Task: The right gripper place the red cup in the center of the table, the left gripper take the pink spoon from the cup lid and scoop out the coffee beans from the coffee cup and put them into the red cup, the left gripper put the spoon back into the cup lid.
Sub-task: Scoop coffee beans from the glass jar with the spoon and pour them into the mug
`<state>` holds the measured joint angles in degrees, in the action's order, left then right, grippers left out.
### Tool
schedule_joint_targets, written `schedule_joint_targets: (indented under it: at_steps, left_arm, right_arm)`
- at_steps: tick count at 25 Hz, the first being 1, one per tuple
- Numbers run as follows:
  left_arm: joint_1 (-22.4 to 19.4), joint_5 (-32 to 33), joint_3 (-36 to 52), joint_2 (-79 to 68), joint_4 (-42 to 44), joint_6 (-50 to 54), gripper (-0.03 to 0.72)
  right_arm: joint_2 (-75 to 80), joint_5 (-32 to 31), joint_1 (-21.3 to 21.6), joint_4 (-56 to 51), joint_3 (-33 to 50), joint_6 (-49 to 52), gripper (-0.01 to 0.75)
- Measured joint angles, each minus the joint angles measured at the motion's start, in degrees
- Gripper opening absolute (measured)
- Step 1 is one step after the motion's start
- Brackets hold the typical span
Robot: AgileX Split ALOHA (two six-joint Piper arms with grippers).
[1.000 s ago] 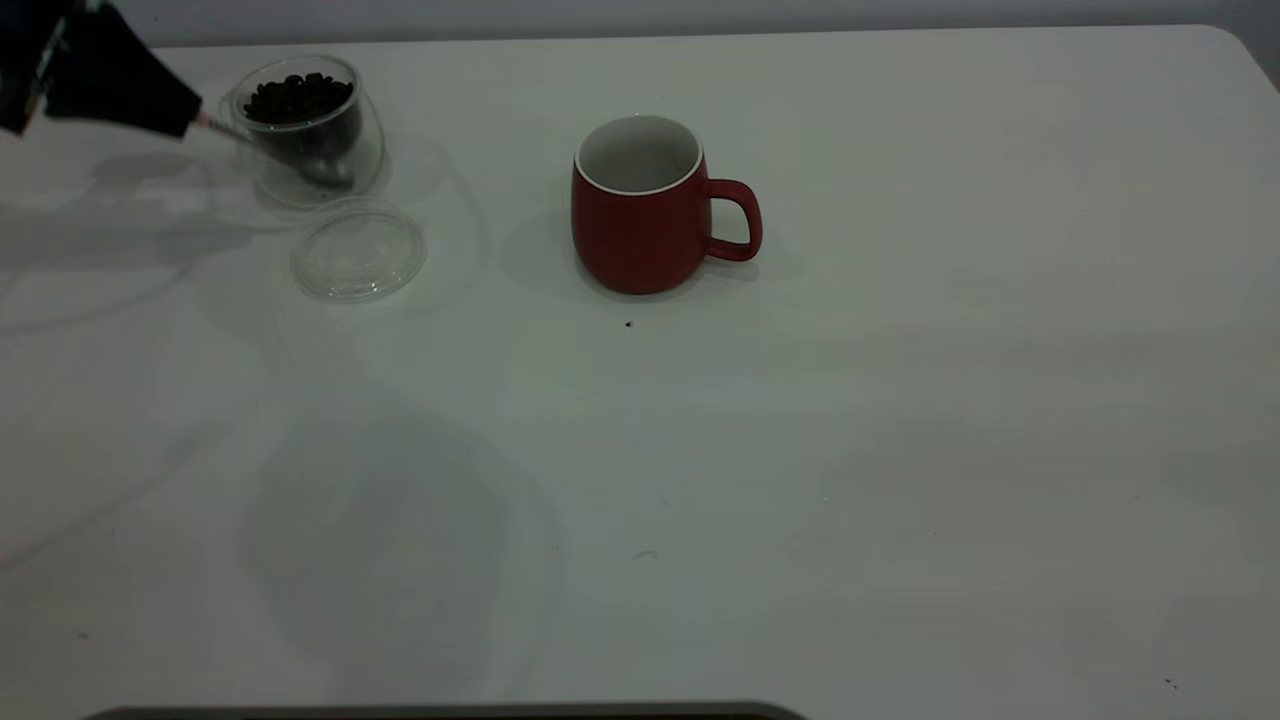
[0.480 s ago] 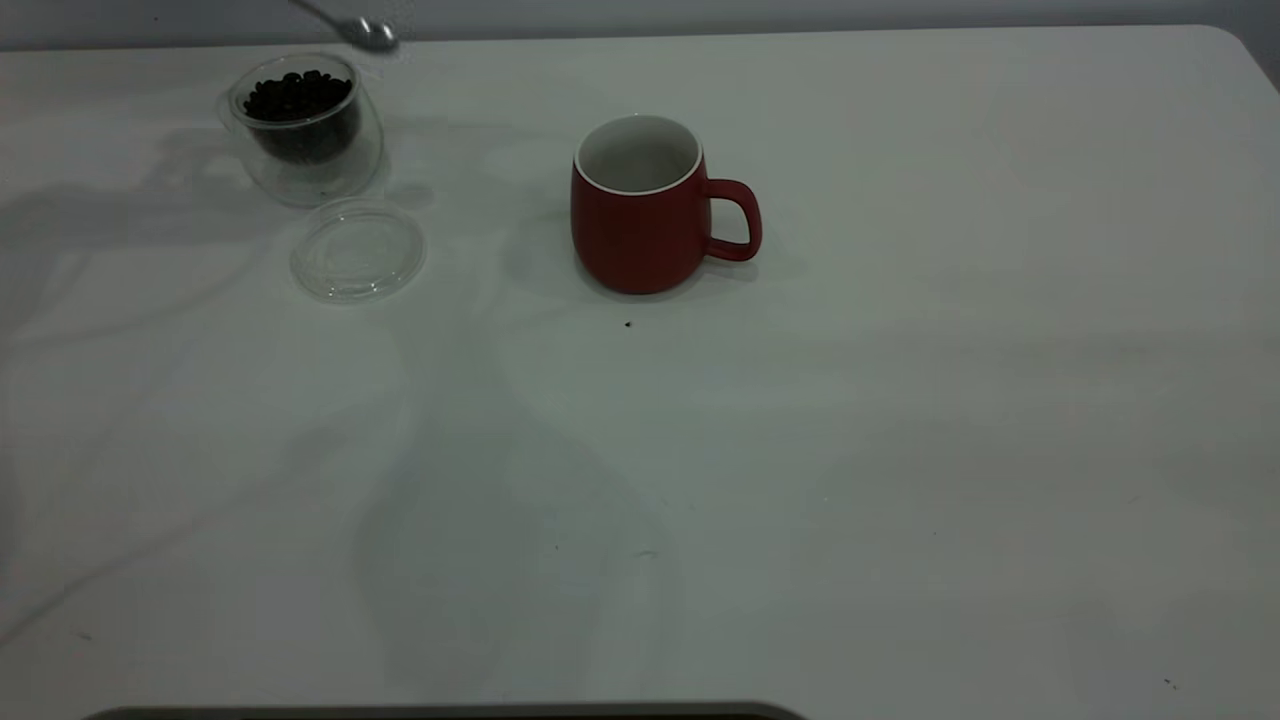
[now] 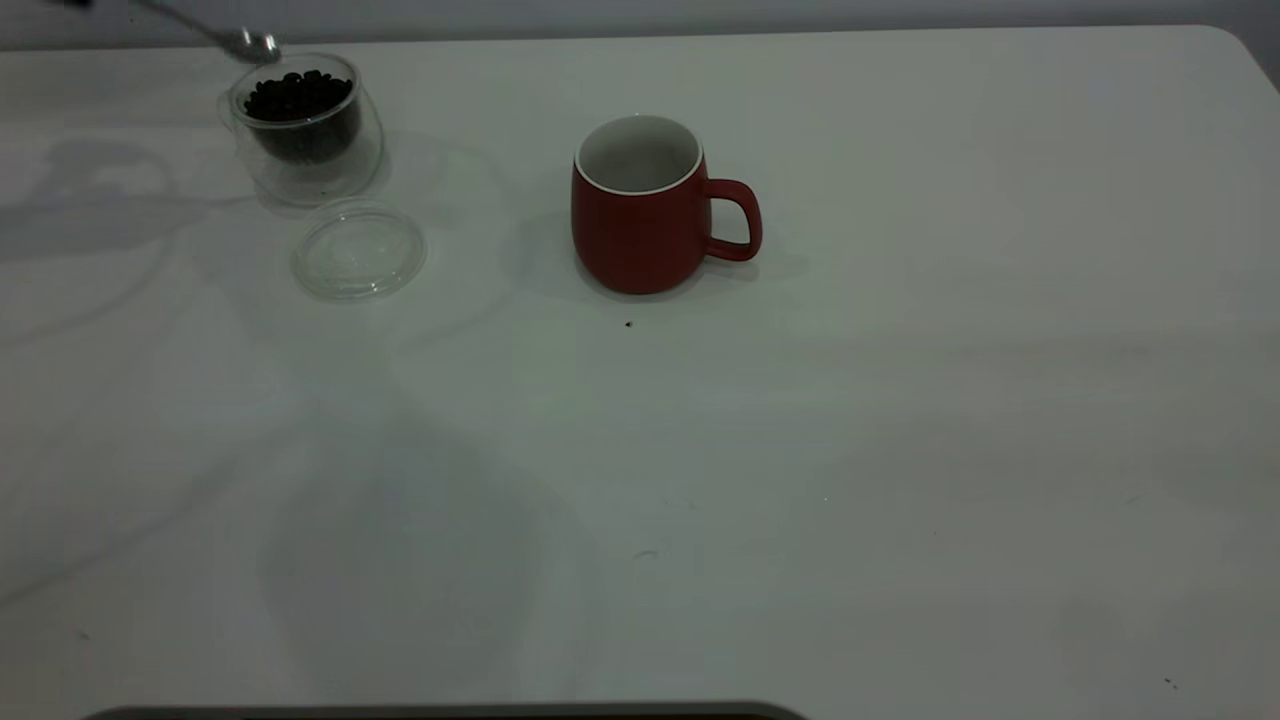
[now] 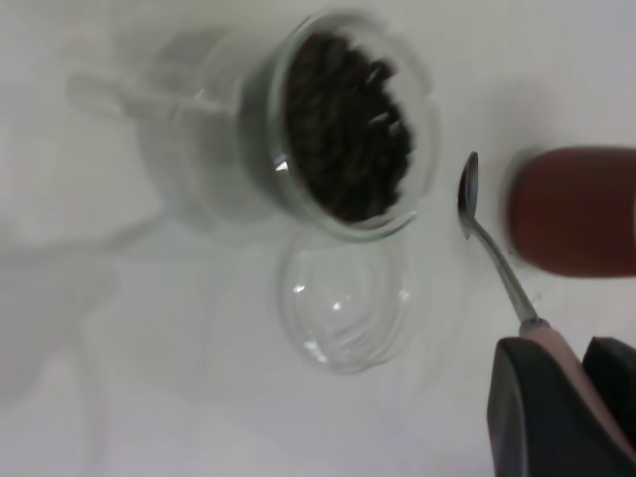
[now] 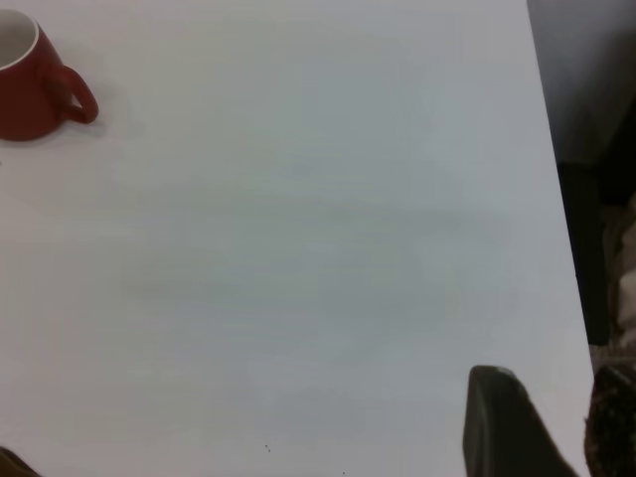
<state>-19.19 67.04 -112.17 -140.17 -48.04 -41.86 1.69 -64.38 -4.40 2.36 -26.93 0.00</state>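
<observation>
Left gripper (image 4: 579,397) clamped on pink spoon (image 3: 225,38), bowl held above coffee cup (image 3: 305,125) rim at 11 o'clock. Cup lid (image 3: 358,250) at cup's 5 o'clock. Red cup (image 3: 645,205) at table (image 3: 900,450) centre, path unobstructed. Right gripper (image 5: 542,422) parked; jaws apart.

White table (image 3: 900,450), perhaps grey wall (image 3: 700,15)

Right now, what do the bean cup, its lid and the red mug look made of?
Bean cup: clear double-walled glass, probably; beans show through.
Lid: thin clear plastic or glass; table visible beneath.
Red mug: likely ceramic, matte red outside, white inside.
</observation>
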Motion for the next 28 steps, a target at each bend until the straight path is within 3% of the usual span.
schedule_joint_targets:
  at_steps: [5, 18, 28]
  left_arm:
    - [0.00, -0.36, 0.00, -2.74, -0.79, -2.17, 0.113]
    - [0.00, -9.53, 0.00, -3.82, -3.39, -7.15, 0.113]
    - [0.00, -7.22, 0.00, -7.89, -5.92, -7.42, 0.113]
  right_arm:
    - [-0.07, 0.00, 0.00, 0.00, 0.00, 0.00, 0.239]
    - [-0.07, -0.01, 0.00, 0.00, 0.00, 0.00, 0.239]
    - [-0.07, -0.01, 0.00, 0.00, 0.00, 0.00, 0.239]
